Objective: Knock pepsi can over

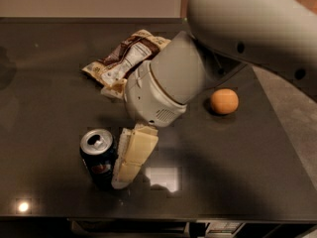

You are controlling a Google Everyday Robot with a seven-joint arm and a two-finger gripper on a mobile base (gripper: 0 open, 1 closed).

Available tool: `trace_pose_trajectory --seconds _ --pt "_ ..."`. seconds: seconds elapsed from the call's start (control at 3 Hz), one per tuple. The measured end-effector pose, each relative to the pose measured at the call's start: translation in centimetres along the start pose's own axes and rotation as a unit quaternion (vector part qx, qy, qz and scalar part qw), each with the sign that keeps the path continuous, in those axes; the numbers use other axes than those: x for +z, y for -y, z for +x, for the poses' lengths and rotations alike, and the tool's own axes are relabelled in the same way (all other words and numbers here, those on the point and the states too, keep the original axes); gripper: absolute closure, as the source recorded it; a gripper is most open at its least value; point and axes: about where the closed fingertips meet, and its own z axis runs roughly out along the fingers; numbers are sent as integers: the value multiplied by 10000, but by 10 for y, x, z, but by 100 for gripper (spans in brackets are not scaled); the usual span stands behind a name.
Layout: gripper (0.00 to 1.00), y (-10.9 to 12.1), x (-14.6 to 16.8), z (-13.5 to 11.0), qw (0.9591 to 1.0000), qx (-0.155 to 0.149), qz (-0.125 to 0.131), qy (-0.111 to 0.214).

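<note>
Matt plastic claw [125, 175] nxt to glossy metal pepsi can [97, 155].
</note>
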Motion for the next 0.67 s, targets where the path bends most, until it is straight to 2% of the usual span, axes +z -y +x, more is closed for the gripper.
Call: trace_pose_trajectory --seconds 0.67 --pt "0 -9 29 -5 9995 11 -305 81"
